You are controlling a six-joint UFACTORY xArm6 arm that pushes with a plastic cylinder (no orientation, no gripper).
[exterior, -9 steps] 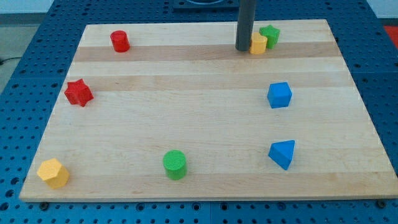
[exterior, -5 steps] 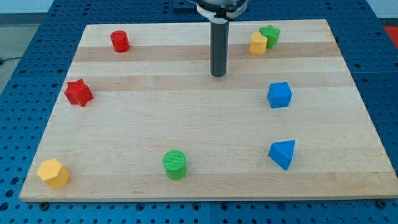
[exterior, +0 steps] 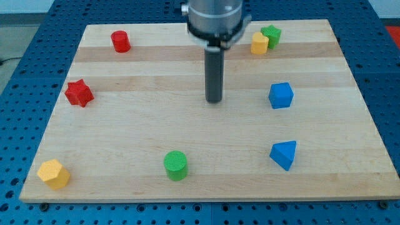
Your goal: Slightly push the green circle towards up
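My tip (exterior: pixel 214 100) has slid from the top-edge blocks to mid-board, touching and holding nothing. The green circular plastic block (exterior: pixel 175 165) sits well below-left: light, rigid, likely slippery; I'd push its bottom face centrally.

My tip (exterior: pixel 214 100) mid-board, well above green circle (exterior: pixel 175 165).

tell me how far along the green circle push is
Nothing is done on the push itself: the green circle sits near the view's bottom edge, untouched. In hand: my tip is mid-board, above and right of it. Left: get below the circle, then nudge it slightly up.
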